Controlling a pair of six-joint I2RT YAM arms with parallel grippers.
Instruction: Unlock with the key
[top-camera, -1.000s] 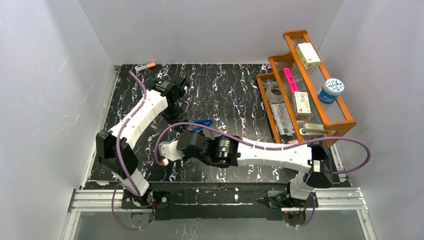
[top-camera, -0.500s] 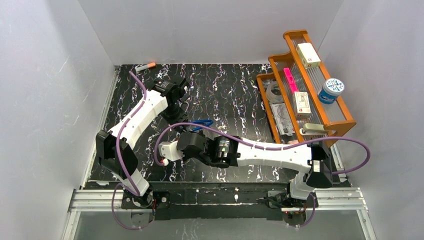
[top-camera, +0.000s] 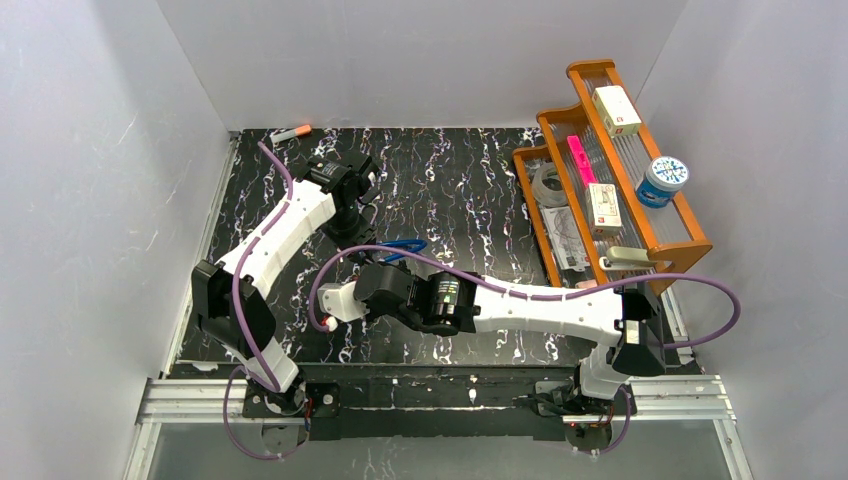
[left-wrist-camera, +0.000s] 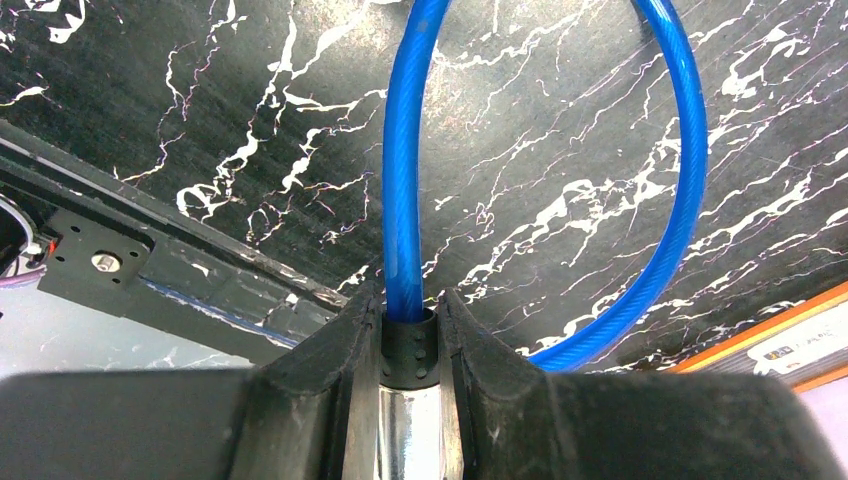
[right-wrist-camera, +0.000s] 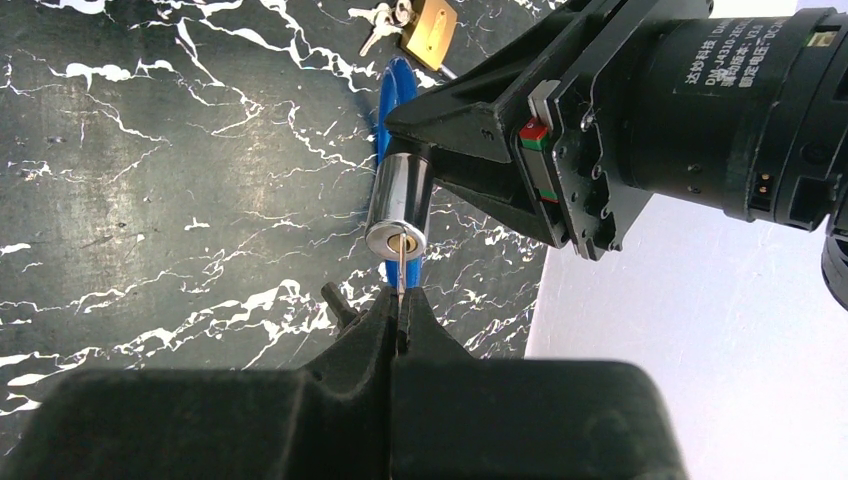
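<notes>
A blue cable lock (left-wrist-camera: 690, 180) loops over the black marbled table; part of the loop shows in the top view (top-camera: 403, 246). My left gripper (left-wrist-camera: 411, 335) is shut on its chrome cylinder (left-wrist-camera: 410, 430), held off the table. In the right wrist view the cylinder's (right-wrist-camera: 398, 205) keyhole end faces my right gripper (right-wrist-camera: 400, 305), which is shut on a thin silver key (right-wrist-camera: 400, 270). The key's tip is in the keyhole. In the top view the right gripper (top-camera: 335, 300) sits just below the left gripper (top-camera: 350, 222).
A brass padlock (right-wrist-camera: 430, 30) with a bunch of keys (right-wrist-camera: 378, 18) lies on the table beyond the cylinder. An orange wooden rack (top-camera: 640, 240) with boxes, tape and a jar stands at the right. An orange-tipped marker (top-camera: 291, 131) lies at the back left.
</notes>
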